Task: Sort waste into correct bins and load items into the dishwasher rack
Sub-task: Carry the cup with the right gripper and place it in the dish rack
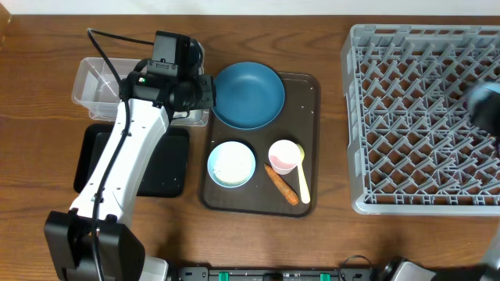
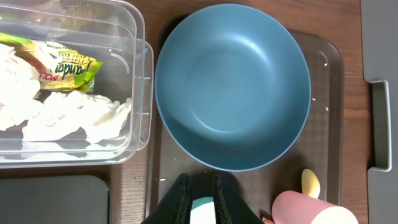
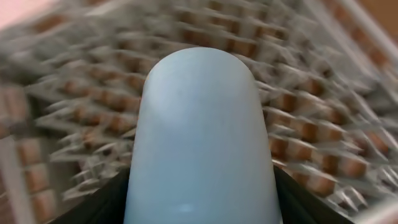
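The left arm's long white plastic link (image 1: 117, 168) is showing black joint housings at both ends, and a thin black cable (image 1: 91, 33) is looping out behind the left claw (image 2: 200, 182). A small green light (image 1: 143, 78) is glowing just behind that claw, whose matte black fingers (image 2: 180, 202) are tapering toward their tips.

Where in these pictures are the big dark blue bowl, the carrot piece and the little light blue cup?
dark blue bowl (image 1: 248, 95): overhead view, middle of its empty inside.
carrot piece (image 1: 281, 184): overhead view, midway along its length.
light blue cup (image 3: 200, 143): right wrist view, its smooth outer wall.
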